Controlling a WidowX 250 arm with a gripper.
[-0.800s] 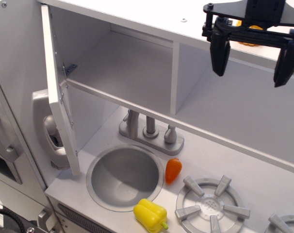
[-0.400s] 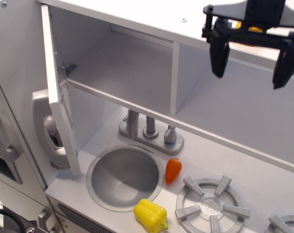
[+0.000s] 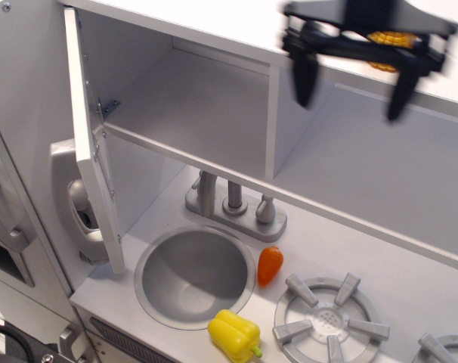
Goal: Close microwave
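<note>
I see the microwave [image 3: 191, 98] upper left, compartment exposed, its door [image 3: 93, 151] swung wide out toward the camera, edge-on. Gripper [image 3: 354, 83] hangs blurred at upper right to the right of the shelf divider, fingers spread, holding nothing, well apart from the door. Below: round sink [image 3: 195, 274], burner [image 3: 331, 318], yellow pepper [image 3: 234, 335], small orange pepper [image 3: 270, 265] beside the sink.

Microwave [image 3: 191, 106] cavity stands unobstructed; its door [image 3: 93, 147] projects edge-on at left, with the phone [image 3: 74, 200] just behind it. Gripper [image 3: 353, 85], fingers spread, hangs to the right of the divider [image 3: 272, 125].
</note>
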